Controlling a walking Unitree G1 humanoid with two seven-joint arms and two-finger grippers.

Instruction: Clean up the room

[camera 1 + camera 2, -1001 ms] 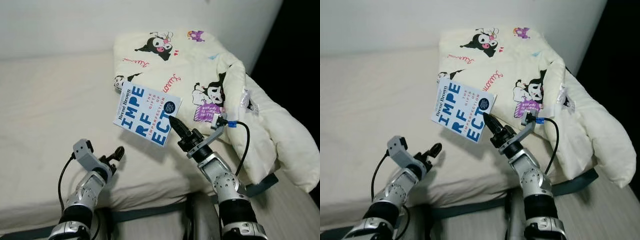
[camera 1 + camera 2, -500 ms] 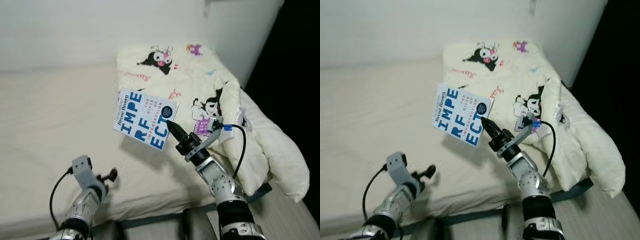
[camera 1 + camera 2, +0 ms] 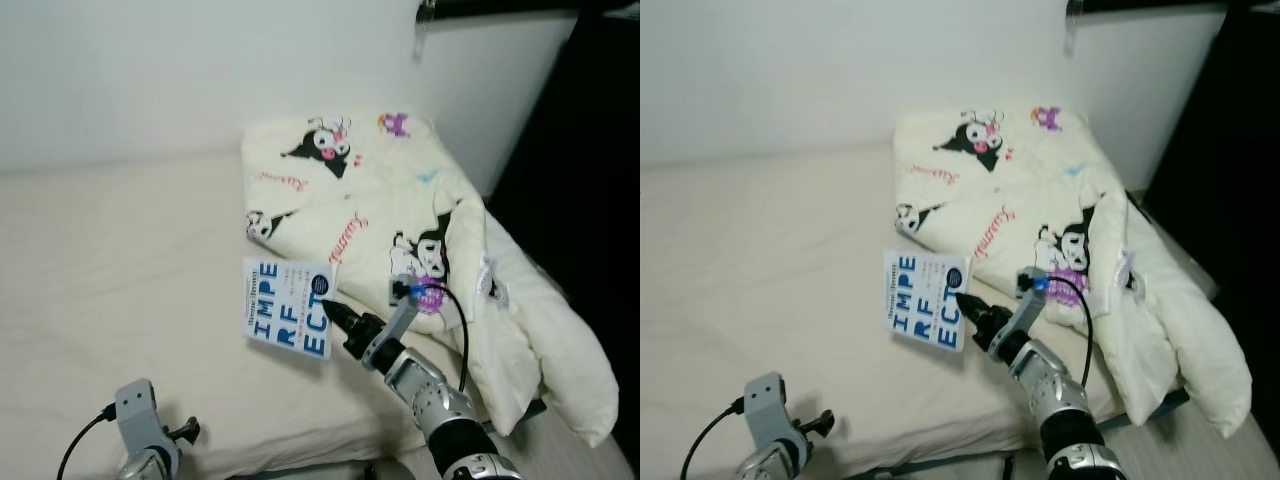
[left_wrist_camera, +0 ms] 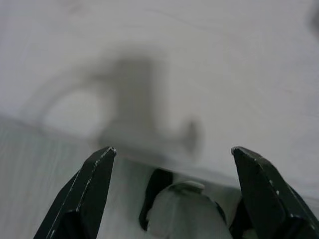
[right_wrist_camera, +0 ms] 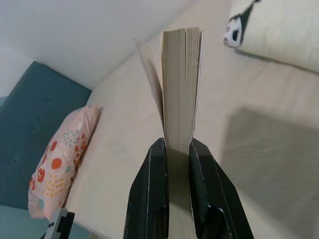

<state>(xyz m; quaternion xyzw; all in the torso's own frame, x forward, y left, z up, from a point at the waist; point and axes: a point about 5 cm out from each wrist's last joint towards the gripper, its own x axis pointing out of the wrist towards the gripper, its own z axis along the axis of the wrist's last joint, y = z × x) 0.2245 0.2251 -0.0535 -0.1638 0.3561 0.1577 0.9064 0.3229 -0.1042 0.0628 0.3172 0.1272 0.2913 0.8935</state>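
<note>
The book point(image 3: 288, 320) stood pinched by its lower corner in the right gripper point(image 3: 338, 320), held above the cream bed point(image 3: 110, 270), farther from the mattress than a second earlier. The left gripper point(image 4: 172, 164) hung low, fingers spread. Beyond lay the cartoon-print duvet point(image 3: 380, 200).

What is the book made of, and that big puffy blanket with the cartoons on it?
The book looks like paper: a thin, slightly shiny printed cover and a block of cream pages, seen edge-on between the right gripper fingers. The blanket looks like soft padded fabric, probably cotton or polyester: matte, puffy, creased.
</note>
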